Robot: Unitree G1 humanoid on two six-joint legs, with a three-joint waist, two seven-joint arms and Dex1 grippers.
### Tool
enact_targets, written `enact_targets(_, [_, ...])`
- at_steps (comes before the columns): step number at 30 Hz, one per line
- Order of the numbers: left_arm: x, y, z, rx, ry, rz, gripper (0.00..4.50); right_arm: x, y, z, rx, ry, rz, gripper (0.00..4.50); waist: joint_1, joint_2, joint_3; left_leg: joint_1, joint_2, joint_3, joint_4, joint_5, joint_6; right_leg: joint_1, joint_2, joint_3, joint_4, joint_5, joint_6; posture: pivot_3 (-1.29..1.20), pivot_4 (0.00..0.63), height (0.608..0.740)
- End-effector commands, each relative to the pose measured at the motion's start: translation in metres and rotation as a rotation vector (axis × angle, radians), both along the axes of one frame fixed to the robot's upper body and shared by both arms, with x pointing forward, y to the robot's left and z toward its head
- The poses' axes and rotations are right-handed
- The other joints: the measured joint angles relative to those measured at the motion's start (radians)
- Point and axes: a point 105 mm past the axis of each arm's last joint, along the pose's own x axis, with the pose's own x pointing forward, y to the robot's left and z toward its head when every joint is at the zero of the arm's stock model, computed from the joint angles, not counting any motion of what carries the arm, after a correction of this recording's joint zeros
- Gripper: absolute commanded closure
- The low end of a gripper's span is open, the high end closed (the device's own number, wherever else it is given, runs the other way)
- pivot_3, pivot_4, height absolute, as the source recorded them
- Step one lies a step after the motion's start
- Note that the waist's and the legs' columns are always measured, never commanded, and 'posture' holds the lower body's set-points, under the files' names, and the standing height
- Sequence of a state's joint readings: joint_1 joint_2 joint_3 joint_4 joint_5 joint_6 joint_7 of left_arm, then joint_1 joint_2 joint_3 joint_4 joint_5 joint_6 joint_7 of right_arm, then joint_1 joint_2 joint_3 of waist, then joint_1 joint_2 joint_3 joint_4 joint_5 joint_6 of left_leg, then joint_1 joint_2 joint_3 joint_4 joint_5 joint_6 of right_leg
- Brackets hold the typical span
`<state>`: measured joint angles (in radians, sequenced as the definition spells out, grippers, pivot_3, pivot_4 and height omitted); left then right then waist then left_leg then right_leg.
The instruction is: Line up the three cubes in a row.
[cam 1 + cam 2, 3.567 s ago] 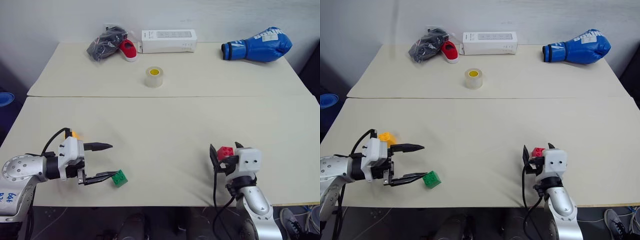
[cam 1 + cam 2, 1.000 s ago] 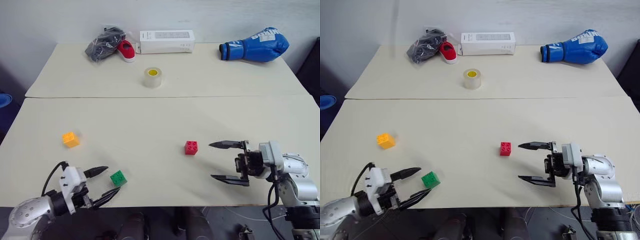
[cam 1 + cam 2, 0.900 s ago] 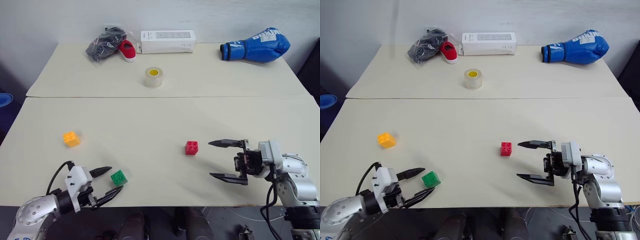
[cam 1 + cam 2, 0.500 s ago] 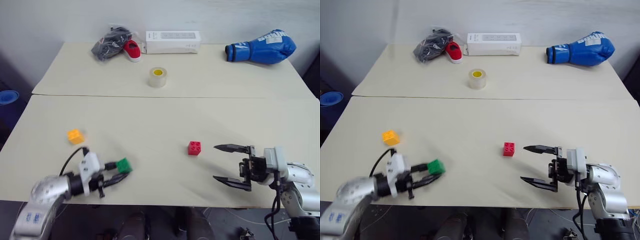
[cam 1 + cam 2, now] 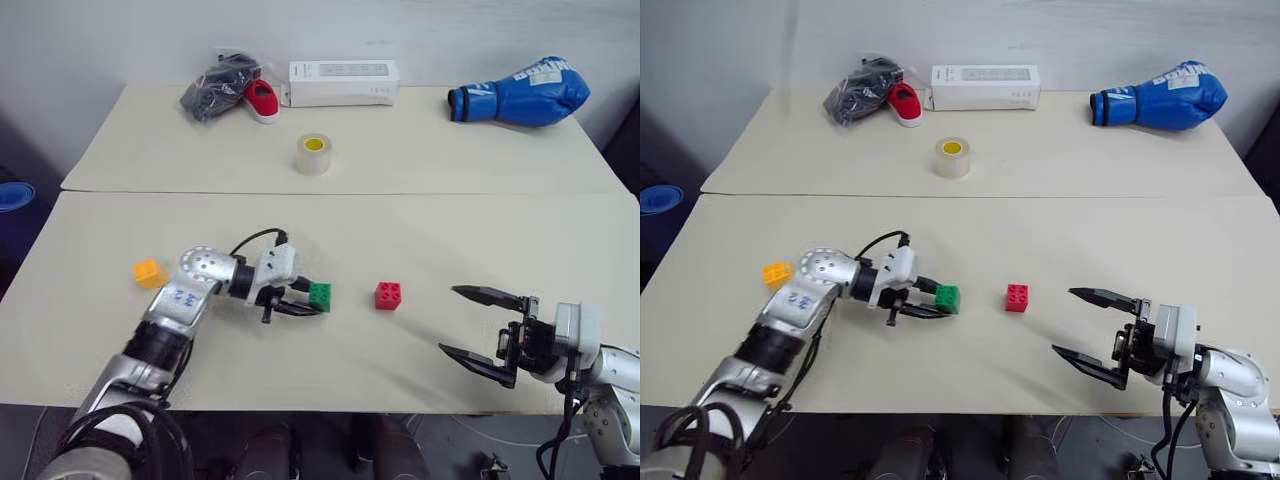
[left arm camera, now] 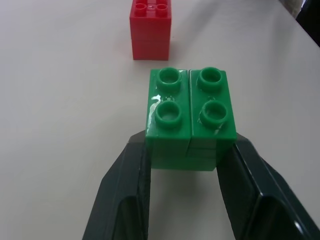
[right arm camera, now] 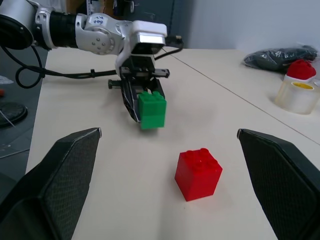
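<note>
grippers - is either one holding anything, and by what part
The left gripper holds the green cube by its two opposite side faces. The right gripper is open and empty.

My cream table (image 5: pixel 420 240) carries a red studded cube (image 5: pixel 388 295), orange-yellow cube (image 5: pixel 148 272), tape roll (image 5: pixel 314 154) and blue boxing glove (image 5: pixel 520 91).

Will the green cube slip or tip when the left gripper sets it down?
Probably not. The green cube looks like rigid, glossy plastic, pinched at its sides by the fingers, so a slight slip is possible. Its flat, blocky shape should stand without rolling.
</note>
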<state>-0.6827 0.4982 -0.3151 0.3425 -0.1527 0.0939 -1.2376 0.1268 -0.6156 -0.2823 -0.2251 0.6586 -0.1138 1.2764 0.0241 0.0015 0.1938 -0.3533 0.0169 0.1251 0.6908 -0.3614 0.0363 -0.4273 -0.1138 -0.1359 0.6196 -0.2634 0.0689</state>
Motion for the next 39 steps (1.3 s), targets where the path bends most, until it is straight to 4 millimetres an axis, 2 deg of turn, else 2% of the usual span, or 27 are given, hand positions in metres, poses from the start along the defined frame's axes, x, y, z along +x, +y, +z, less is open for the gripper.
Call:
enact_targets(1, [0.009, -0.003, -0.006, 0.049, -0.046, -0.027, 3.01, -0.006, 0.005, 0.012, 0.019, -0.039, -0.041, 0.0, 0.001, 0.0, 0.0, 0.0, 0.0, 0.0, 0.0, 0.0, 0.0, 0.0, 0.0, 0.0, 0.0, 0.0, 0.0, 0.0, 0.15, 0.74])
enact_targets(7, [0.016, -0.001, -0.01, 0.072, -0.082, -0.032, 3.01, -0.01, 0.011, 0.014, 0.027, -0.032, -0.069, 0.0, 0.001, 0.0, 0.0, -0.001, 0.0, -0.001, 0.004, -0.001, 0.002, 0.0, -0.001, 0.0, 0.0, 0.0, 0.0, 0.0, 0.15, 0.74])
enact_targets(9, [0.015, 0.0, -0.011, 0.077, -0.081, -0.037, 2.27, -0.01, 0.012, 0.014, 0.03, -0.03, -0.071, 0.0, 0.0, 0.0, 0.0, -0.001, 0.0, -0.001, 0.004, -0.001, 0.002, 0.001, -0.002, 0.0, 0.0, 0.0, 0.0, 0.0, 0.15, 0.74])
enact_targets(10, [0.015, 0.001, -0.009, 0.069, -0.091, -0.036, 2.05, -0.01, 0.013, 0.014, 0.032, -0.028, -0.07, 0.0, 0.0, 0.0, 0.0, -0.001, 0.0, -0.001, 0.005, -0.001, 0.002, 0.001, -0.002, 0.0, 0.0, 0.0, 0.0, 0.0, 0.15, 0.74])
enact_targets(13, [0.017, 0.004, 0.005, 0.005, -0.146, -0.003, 1.08, -0.01, 0.016, 0.015, 0.037, -0.022, -0.061, 0.0, 0.0, 0.0, 0.0, -0.001, 0.0, -0.001, 0.005, -0.001, 0.002, 0.0, -0.002, 0.0, 0.001, 0.0, 0.0, 0.0, 0.15, 0.74])
enact_targets(16, [0.009, 0.019, 0.021, -0.061, -0.186, 0.024, 0.14, -0.008, 0.019, 0.016, 0.04, -0.018, -0.047, 0.0, -0.005, 0.0, 0.0, -0.001, 0.001, -0.001, 0.005, -0.001, 0.001, 0.0, -0.002, 0.001, 0.002, 0.0, 0.0, 0.0, 0.15, 0.74])
enact_targets(21, [-0.026, 0.064, 0.047, -0.198, -0.236, 0.124, 0.14, 0.0, 0.024, 0.013, 0.057, -0.017, -0.014, 0.0, -0.025, 0.0, 0.0, -0.001, 0.005, -0.002, 0.005, -0.003, -0.001, 0.0, -0.003, 0.001, 0.001, 0.0, 0.0, 0.0, 0.15, 0.74])
enact_targets(23, [-0.038, 0.093, 0.048, -0.226, -0.248, 0.261, 0.14, 0.001, 0.026, 0.012, 0.07, -0.02, 0.005, 0.0, -0.028, 0.0, 0.0, -0.001, 0.006, -0.002, 0.005, -0.003, -0.001, 0.0, -0.002, 0.001, 0.001, 0.0, -0.001, 0.0, 0.15, 0.74])
enact_targets(26, [-0.056, 0.14, 0.035, -0.193, -0.264, 0.49, 0.14, 0.004, 0.03, 0.008, 0.088, -0.029, 0.024, 0.0, -0.028, 0.0, 0.0, -0.001, 0.007, -0.002, 0.005, -0.004, -0.002, 0.001, -0.002, 0.001, 0.001, -0.001, -0.001, 0.0, 0.15, 0.74])
enact_targets(29, [-0.086, 0.206, 0.03, -0.363, -0.318, 0.921, 0.14, 0.005, 0.033, 0.002, 0.123, -0.05, 0.047, 0.0, -0.028, 0.0, 0.0, 0.0, 0.008, -0.002, 0.005, -0.005, -0.002, 0.001, -0.002, 0.001, 0.0, -0.001, -0.002, 0.0, 0.15, 0.74])
enact_targets(33, [-0.135, 0.272, 0.003, -0.425, -0.361, 1.382, 0.06, -0.001, 0.037, -0.009, 0.133, -0.058, 0.099, 0.0, -0.019, -0.002, -0.001, 0.0, 0.008, -0.002, 0.006, -0.008, -0.001, 0.002, -0.003, 0.001, -0.005, -0.001, -0.002, 0.0, 0.15, 0.74])
enact_targets(35, [-0.153, 0.287, -0.01, -0.435, -0.354, 1.52, 0.06, -0.002, 0.038, -0.012, 0.141, -0.061, 0.107, 0.0, -0.009, -0.005, -0.002, 0.001, 0.008, -0.003, 0.006, -0.01, -0.001, 0.003, -0.003, 0.0, -0.006, -0.001, -0.002, 0.0, 0.15, 0.74])
enact_targets(36, [-0.161, 0.288, -0.015, -0.465, -0.342, 1.565, 0.06, -0.002, 0.038, -0.015, 0.144, -0.062, 0.108, 0.0, -0.005, -0.005, -0.002, 0.001, 0.008, -0.003, 0.007, -0.011, -0.001, 0.003, -0.003, 0.0, -0.006, -0.001, -0.002, 0.0, 0.15, 0.74])
enact_targets(39, [-0.164, 0.277, -0.014, -0.543, -0.333, 1.594, 0.06, -0.004, 0.037, -0.02, 0.144, -0.067, 0.117, 0.0, 0.002, -0.006, -0.003, 0.001, 0.008, -0.002, 0.008, -0.014, 0.003, 0.003, -0.004, 0.001, -0.007, -0.001, -0.002, 0.0, 0.15, 0.74])
